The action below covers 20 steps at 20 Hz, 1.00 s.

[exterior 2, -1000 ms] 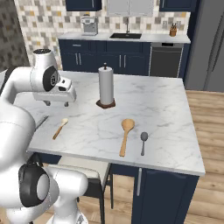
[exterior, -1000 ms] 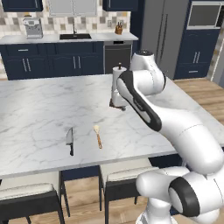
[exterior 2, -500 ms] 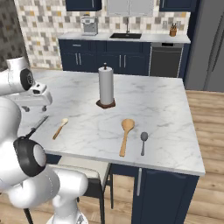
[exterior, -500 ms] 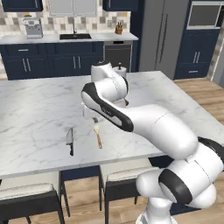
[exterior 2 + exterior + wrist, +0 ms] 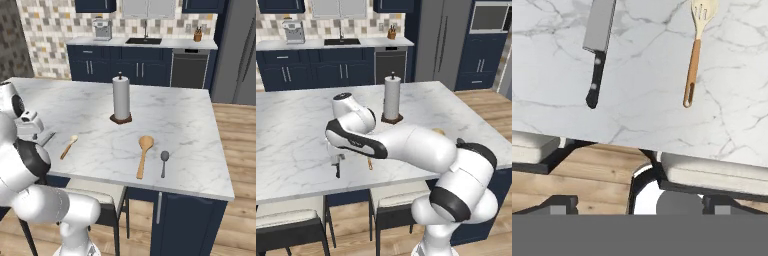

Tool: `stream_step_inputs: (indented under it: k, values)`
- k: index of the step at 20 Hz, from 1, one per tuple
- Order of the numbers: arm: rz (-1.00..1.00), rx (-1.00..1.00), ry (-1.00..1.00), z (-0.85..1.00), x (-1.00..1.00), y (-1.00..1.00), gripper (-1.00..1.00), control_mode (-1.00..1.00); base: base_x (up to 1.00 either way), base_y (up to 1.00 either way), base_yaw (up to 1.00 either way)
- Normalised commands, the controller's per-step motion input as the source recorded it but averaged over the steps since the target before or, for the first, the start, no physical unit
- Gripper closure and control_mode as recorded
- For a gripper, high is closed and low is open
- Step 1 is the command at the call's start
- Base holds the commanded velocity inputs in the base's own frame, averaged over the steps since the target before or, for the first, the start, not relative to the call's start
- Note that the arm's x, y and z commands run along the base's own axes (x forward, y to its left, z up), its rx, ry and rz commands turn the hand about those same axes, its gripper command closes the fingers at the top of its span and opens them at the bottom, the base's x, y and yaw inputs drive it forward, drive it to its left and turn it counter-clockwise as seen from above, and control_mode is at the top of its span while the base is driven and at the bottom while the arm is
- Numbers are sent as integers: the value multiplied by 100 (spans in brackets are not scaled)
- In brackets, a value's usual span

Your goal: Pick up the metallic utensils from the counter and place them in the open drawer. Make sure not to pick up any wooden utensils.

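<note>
arm (image 5: 406, 147): glossy white rounded shells | joints: black bands | links: bulbous

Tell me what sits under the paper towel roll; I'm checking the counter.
The paper towel roll stands upright on a dark angular base, resting on the counter. The marble beneath the base is covered.

Bright, even rendered light, soft faint shadows, no glare; slightly soft focus.

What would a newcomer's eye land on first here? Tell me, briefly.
The big white arm bent low over the marble counter, above the black-handled knife near its front edge. Next, the upright paper towel roll mid-counter, then the large wooden spoon beside the small metal spoon.
</note>
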Motion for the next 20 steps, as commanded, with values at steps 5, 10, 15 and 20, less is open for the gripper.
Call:
stream_step_inputs:
  k: [5, 10, 15, 20]
  values:
    - [9, 0, 15, -3, 4, 27, -100, -100, 0, 0, 0]
    - [8, 0, 9, -7, 60, 9, -100, -100, 0, 0, 0]
    - [5, 0, -3, -45, 65, 4, -100, -100, 0, 0, 0]
    - [0, 0, -8, -54, 52, 26, -100, -100, 0, 0, 0]
